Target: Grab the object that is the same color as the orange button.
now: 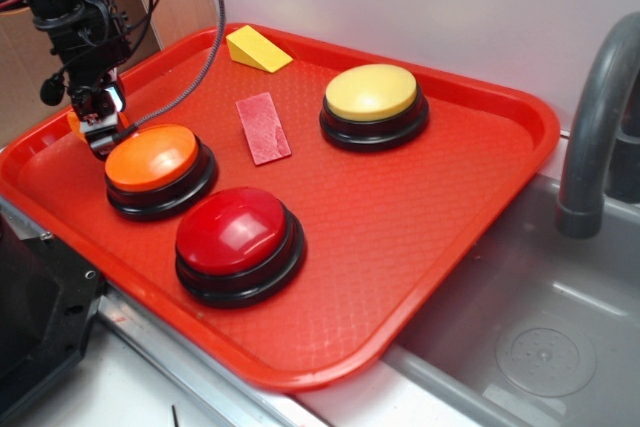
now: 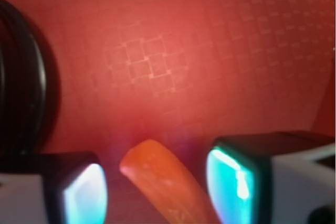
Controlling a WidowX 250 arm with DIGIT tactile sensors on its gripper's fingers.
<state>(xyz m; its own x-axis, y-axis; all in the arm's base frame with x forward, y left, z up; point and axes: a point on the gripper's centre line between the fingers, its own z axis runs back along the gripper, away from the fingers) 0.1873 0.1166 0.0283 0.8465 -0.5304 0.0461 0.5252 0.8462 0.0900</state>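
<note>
**Gripper down at the orange segment, beside the orange button**

The black robot gripper (image 1: 95, 125) is lowered to the far left part of the red textured plastic tray (image 1: 430, 227), just beside the large round domed orange push-button on a black base (image 1: 157, 165). The small glossy orange crescent-shaped piece (image 2: 168, 184) lies on the tray between the two fingers (image 2: 236, 182). In the wrist view there is a gap on each side of the piece, so the jaws stand apart and are not pressed on it. In the exterior view only a sliver of the piece shows at the gripper's left edge, close to the tray's rim.

Elsewhere on the tray sit a red-domed button (image 1: 240, 242) nearest the front, a yellow-domed button (image 1: 374, 105) farther back, a flat red rectangle (image 1: 263, 127) between the orange and yellow buttons, and a yellow wedge (image 1: 257, 49) near the back rim. A grey sink (image 1: 540, 337) with a grey faucet (image 1: 595, 117) lies to the tray's right.
</note>
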